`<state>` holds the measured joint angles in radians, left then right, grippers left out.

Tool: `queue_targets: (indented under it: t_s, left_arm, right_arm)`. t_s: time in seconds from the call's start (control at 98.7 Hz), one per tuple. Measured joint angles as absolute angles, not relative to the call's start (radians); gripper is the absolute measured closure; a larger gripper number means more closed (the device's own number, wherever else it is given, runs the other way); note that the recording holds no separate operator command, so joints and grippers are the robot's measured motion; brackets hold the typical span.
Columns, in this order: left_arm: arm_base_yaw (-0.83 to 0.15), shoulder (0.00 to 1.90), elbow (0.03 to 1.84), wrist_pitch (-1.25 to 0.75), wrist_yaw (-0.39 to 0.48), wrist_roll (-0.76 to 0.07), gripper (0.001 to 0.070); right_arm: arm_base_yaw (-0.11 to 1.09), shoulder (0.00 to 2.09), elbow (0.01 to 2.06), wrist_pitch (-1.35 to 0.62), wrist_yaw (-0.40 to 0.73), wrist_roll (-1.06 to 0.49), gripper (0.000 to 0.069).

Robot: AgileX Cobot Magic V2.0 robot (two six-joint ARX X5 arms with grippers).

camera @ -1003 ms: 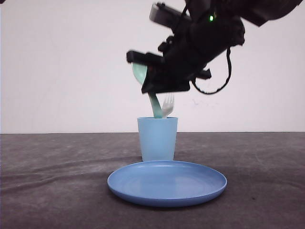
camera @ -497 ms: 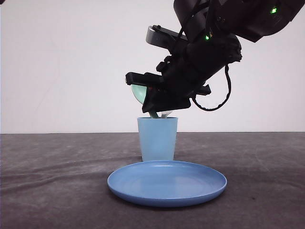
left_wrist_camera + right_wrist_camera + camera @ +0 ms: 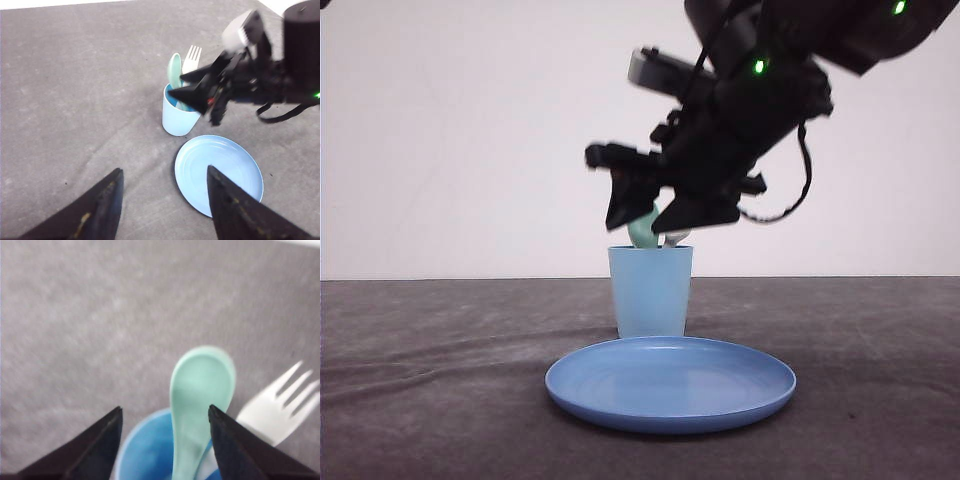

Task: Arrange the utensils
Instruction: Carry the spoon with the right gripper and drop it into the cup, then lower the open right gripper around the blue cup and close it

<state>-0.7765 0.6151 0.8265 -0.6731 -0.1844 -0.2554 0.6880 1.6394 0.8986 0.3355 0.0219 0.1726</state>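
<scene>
- Black fingers of my right gripper (image 3: 660, 213) are spread just above the cup (image 3: 651, 292), gripping nothing; I'd lift straight up so they don't snag a handle.
- Left gripper (image 3: 162, 207) hangs spread and empty, well apart.
- Spoon (image 3: 200, 395) and fork (image 3: 276, 407) stand in the cup, heads up.
- Behind the empty plate (image 3: 670, 383), the cup sits mid-table.

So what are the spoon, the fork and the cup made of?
The spoon looks like smooth mint-green plastic, evenly coloured with a soft sheen. The fork seems to be white plastic, thin and plain. The cup is probably light blue plastic too, with a matte, even surface.
</scene>
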Motion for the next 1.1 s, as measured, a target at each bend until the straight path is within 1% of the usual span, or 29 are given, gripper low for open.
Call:
queue_targets:
  t_s: [0.182, 0.253, 0.314, 0.426, 0.466, 0.628, 0.811, 0.983, 1.105]
  left_arm:
    - [-0.776, 0.615, 0.826, -0.673, -0.185, -0.256, 0.0393]
    - [-0.776, 0.615, 0.826, -0.673, -0.184, -0.256, 0.0393]
    - [-0.776, 0.615, 0.826, -0.673, -0.185, -0.256, 0.0393]
    - [-0.776, 0.615, 0.826, -0.673, -0.185, -0.256, 0.0393]
    - [-0.776, 0.615, 0.826, -0.673, -0.184, -0.256, 0.0393]
    - [-0.776, 0.615, 0.826, -0.673, -0.185, -0.256, 0.0393]
    - [-0.776, 0.615, 0.826, -0.673, -0.184, -0.256, 0.0393]
    - [-0.776, 0.615, 0.826, -0.673, -0.184, -0.259, 0.0393]
    - [-0.776, 0.615, 0.826, -0.673, -0.185, -0.259, 0.0393]
  right_arm:
    - [0.688, 1.497, 0.899, 0.218, 0.018, 0.173, 0.0349]
    - [0.688, 1.436, 0.899, 0.149, 0.007, 0.173, 0.0319]
    - [0.688, 1.38, 0.899, 0.08, -0.001, 0.173, 0.024]
    - [0.694, 1.288, 0.899, -0.041, -0.003, 0.174, 0.0061]
    - [0.699, 1.26, 0.899, -0.082, -0.003, 0.179, 0.0007]
    - [0.728, 1.183, 0.899, -0.221, -0.003, 0.193, 0.001]
    - [0.756, 1.192, 0.899, -0.327, 0.003, 0.228, 0.001]
    - [0.773, 1.243, 0.899, -0.349, 0.053, 0.27, 0.001]
    - [0.773, 1.287, 0.899, -0.348, 0.057, 0.309, 0.001]
